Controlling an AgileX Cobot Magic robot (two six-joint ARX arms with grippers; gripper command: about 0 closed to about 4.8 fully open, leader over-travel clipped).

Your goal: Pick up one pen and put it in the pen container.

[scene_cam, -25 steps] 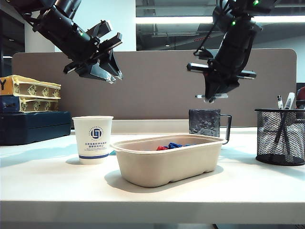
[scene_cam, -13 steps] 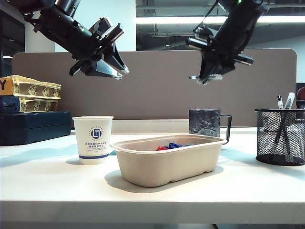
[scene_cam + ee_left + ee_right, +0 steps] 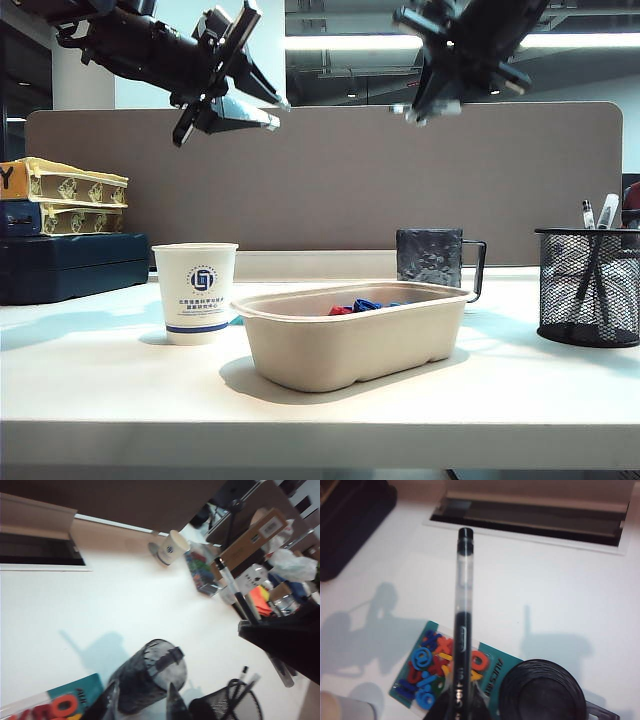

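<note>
Paper cup (image 3: 195, 292), beige tray (image 3: 352, 334), dark mug (image 3: 430, 256) on table (image 3: 120, 390).

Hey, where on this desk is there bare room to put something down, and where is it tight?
Free: the front strip of the table before the paper cup and tray, and the gap between tray and mesh pen container. Crowded: cup, tray and mug cluster mid-table. Both grippers hang high: the left gripper open, the right gripper holding a pen.

Letter "Y" on yellow box (image 3: 12, 180), "@" magnet (image 3: 421, 656)
</note>
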